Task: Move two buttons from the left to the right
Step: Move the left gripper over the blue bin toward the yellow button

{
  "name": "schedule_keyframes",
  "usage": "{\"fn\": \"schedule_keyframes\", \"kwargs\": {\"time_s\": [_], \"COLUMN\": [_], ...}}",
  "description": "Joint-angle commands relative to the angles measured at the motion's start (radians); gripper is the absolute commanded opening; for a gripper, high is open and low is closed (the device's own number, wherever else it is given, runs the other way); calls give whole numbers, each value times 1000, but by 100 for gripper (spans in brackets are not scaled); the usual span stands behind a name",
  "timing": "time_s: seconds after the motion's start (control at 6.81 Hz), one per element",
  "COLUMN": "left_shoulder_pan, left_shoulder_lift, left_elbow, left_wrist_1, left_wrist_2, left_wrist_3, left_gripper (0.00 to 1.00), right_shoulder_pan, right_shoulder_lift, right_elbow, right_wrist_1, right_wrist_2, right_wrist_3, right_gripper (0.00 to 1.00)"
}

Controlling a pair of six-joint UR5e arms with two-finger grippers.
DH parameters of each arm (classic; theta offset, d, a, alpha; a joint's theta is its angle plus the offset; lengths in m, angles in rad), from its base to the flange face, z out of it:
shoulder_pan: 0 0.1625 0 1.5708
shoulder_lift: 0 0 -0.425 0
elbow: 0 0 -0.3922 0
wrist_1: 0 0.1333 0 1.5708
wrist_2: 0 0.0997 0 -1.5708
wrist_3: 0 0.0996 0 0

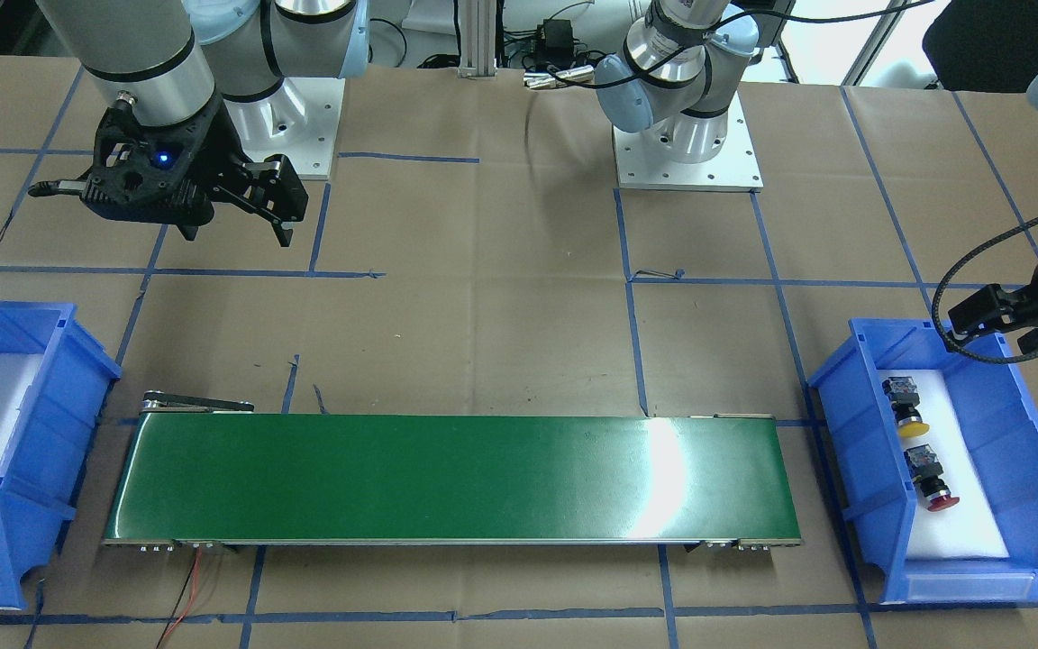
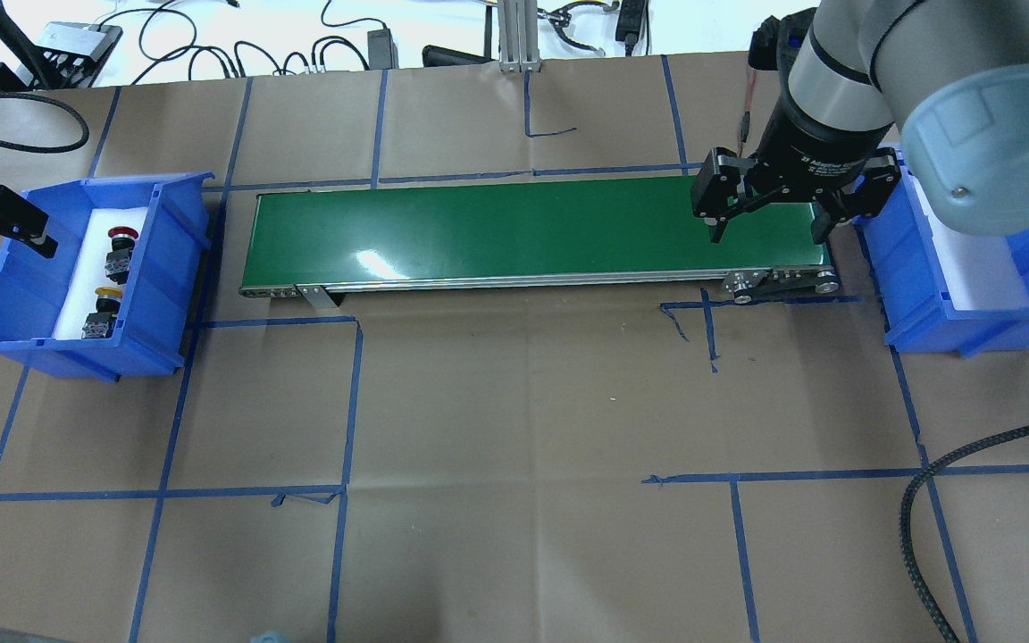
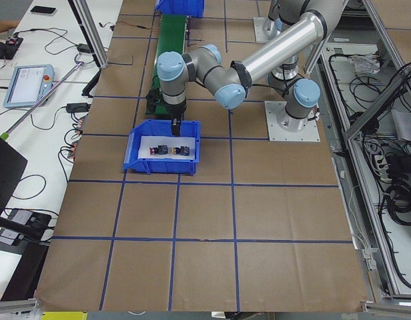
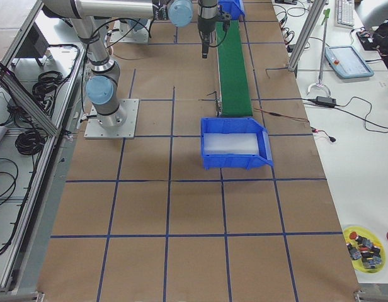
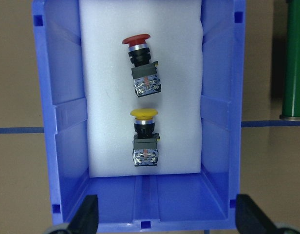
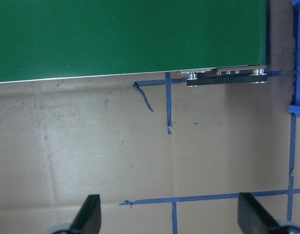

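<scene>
Both buttons lay on their sides on the white foam pad of the left bin. The red button and the yellow button each had a mushroom cap on a black-and-grey block. They sat apart from each other and from the walls. I saw the left gripper above the bin's end, fingers spread wide and empty. The right gripper, likewise spread and empty, hung over the bare table beside the green conveyor near the right bin. I could not read the white lettering on its collar.

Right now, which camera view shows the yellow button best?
The left wrist view: the yellow button lies large and sharp on white foam, cap and body clear. Front and overhead views show it small; exterior left, a speck; others miss it.
</scene>
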Motion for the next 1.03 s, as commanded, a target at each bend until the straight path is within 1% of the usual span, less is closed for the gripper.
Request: {"fn": "schedule_keyframes", "kwargs": {"time_s": [0.0, 0.29, 0.59, 0.88], "left_shoulder_pan": [3, 6, 8, 8], "left_shoulder_lift": [-11, -25, -45, -86], "left_elbow": [-79, -163, -238, -288], "left_wrist_1": [123, 253, 356, 467], "left_wrist_2": [0, 0, -2, -3], "left_wrist_3": [1, 1, 1, -1], "left_gripper": [100, 100, 100, 100], "right_shoulder_pan": [0, 0, 0, 0], "right_shoulder_lift": [0, 0, 2, 2], "right_elbow": [0, 0, 0, 0], "right_wrist_1": [0, 0, 0, 0], "right_wrist_2": [0, 0, 0, 2], "right_wrist_3": [0, 0, 0, -2], "right_gripper": [100, 100, 100, 100]}}
